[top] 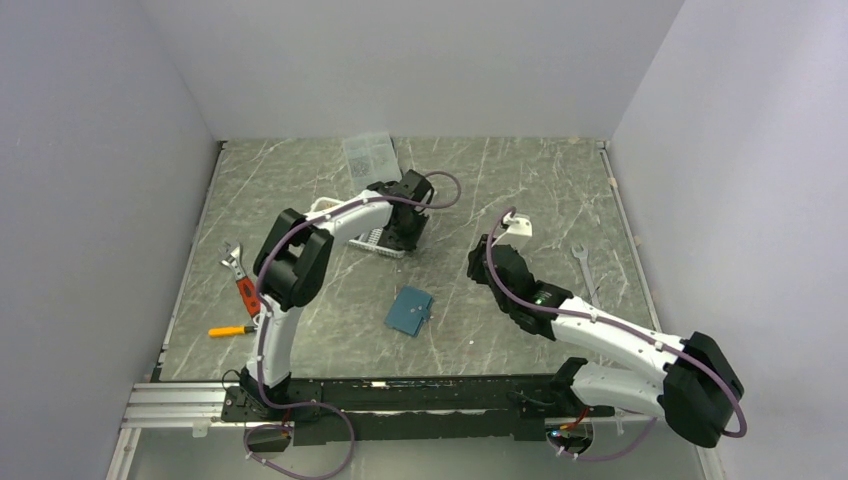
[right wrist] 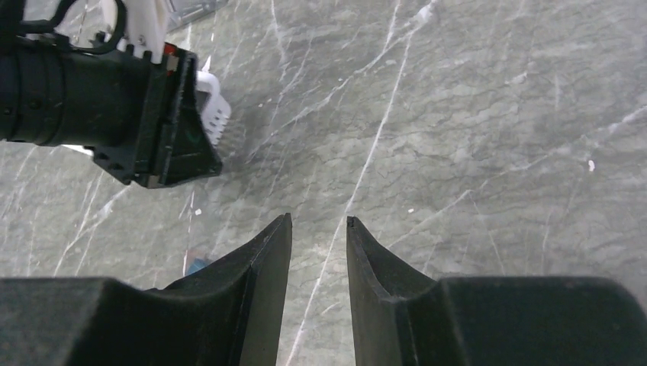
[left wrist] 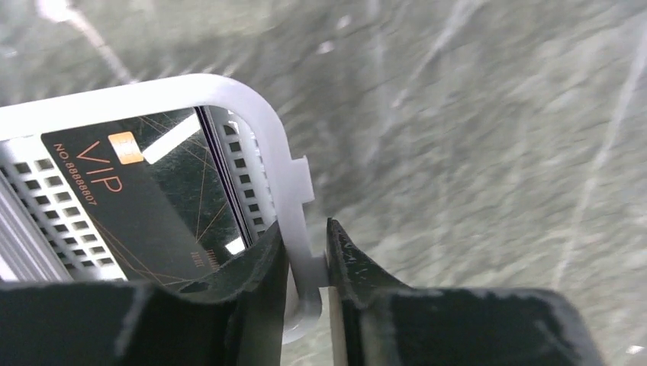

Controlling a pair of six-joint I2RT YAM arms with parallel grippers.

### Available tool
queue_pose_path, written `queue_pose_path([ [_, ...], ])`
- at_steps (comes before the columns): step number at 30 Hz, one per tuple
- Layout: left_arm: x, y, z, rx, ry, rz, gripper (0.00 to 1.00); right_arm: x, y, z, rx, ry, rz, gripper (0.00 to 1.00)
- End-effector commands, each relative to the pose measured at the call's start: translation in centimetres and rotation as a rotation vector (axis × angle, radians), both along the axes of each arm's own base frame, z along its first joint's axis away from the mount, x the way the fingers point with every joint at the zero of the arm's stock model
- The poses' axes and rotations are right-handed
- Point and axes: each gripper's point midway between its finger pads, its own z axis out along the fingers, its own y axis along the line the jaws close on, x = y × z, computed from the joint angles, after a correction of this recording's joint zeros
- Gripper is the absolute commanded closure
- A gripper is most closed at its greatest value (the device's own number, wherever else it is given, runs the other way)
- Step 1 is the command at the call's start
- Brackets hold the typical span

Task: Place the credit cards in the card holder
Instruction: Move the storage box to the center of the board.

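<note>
At the rim of the basket, your left gripper has its jaws pinched on the white plastic edge, so it holds the basket and not a card. Just inside that rim the black card lies on the slatted floor. Your right gripper hovers beside the basket, jaws parted and empty. The card holder lies on the table, nearer you than the basket. You look to be at the fetching step. Next, steady the basket and pinch that card's edge.
</note>
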Motion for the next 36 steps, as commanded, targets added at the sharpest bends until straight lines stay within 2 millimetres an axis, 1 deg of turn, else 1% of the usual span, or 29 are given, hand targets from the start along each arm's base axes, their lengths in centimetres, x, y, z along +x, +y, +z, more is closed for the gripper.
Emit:
queue_pose_path([
  [1, -1.8, -6.2, 1.4, -0.199, 0.121, -0.015, 0.68, -0.3, -1.6, 0.6, 0.016, -0.017, -0.065, 0.64],
  [5, -2.7, -9.3, 1.8, -0.277, 0.173, -0.036, 0.59, -0.9, -2.9, 0.3, -0.01, -0.006, -0.092, 0.64],
  [7, -3.2, -10.6, 2.0, -0.315, 0.198, -0.042, 0.53, -1.1, -3.3, 0.3, -0.014, -0.006, -0.1, 0.64],
  [9, -3.5, -11.5, 2.6, -0.353, 0.223, -0.057, 0.47, -1.2, -3.6, 0.4, -0.017, -0.003, -0.107, 0.64],
  [11, -3.7, -11.9, 3.8, -0.385, 0.229, -0.074, 0.42, -1.3, -3.7, 0.5, -0.014, -0.004, -0.11, 0.63],
  [13, -3.4, -12.2, 5.9, -0.432, 0.215, -0.093, 0.35, -1.3, -3.8, 0.5, -0.013, -0.003, -0.111, 0.63],
  [15, -3.0, -12.2, 8.9, -0.496, 0.199, -0.11, 0.29, -1.2, -3.7, 0.5, -0.009, -0.001, -0.106, 0.62],
  [16, -2.8, -12.1, 10.4, -0.525, 0.188, -0.118, 0.24, -1.1, -3.6, 0.5, -0.007, -0.001, -0.104, 0.63],
  [20, -1.1, -10.8, 16.4, -0.655, 0.132, -0.138, 0.15, -0.6, -2.6, 0.6, 0.003, 0.01, -0.084, 0.62],
  [21, -0.9, -10.2, 17.8, -0.693, 0.13, -0.144, 0.12, -0.4, -2.5, 0.5, 0.003, 0.013, -0.081, 0.62],
  [23, -0.2, -8.6, 20.2, -0.768, 0.126, -0.16, 0.12, -0.1, -1.9, 0.4, 0.003, 0.019, -0.069, 0.62],
  [24, 0.2, -7.8, 21.1, -0.79, 0.111, -0.162, 0.13, 0.1, -1.6, 0.6, 0.011, 0.015, -0.064, 0.62],
  [26, 1.0, -5.7, 22.1, -0.809, 0.068, -0.177, 0.13, 0.7, -0.9, 0.5, 0.013, 0.023, -0.047, 0.62],
  [28, 2.2, -3.2, 22.0, -0.771, 0.017, -0.162, 0.14, 1.5, 0.1, 0.3, 0.009, 0.036, -0.025, 0.62],
  [29, 2.9, -1.6, 21.8, -0.743, -0.008, -0.143, 0.13, 1.8, 0.6, 0.0, 0.002, 0.05, -0.014, 0.61],
  [31, 4.1, 1.7, 21.4, -0.674, -0.074, -0.095, 0.14, 3.1, 2.2, 0.2, 0.023, 0.053, 0.023, 0.57],
  [33, 5.2, 5.3, 20.5, -0.594, -0.134, -0.036, 0.15, 4.2, 3.6, 0.0, 0.027, 0.074, 0.051, 0.53],
  [36, 5.5, 9.7, 18.5, -0.467, -0.195, 0.023, 0.15, 6.0, 5.7, -0.4, 0.035, 0.098, 0.089, 0.47],
])
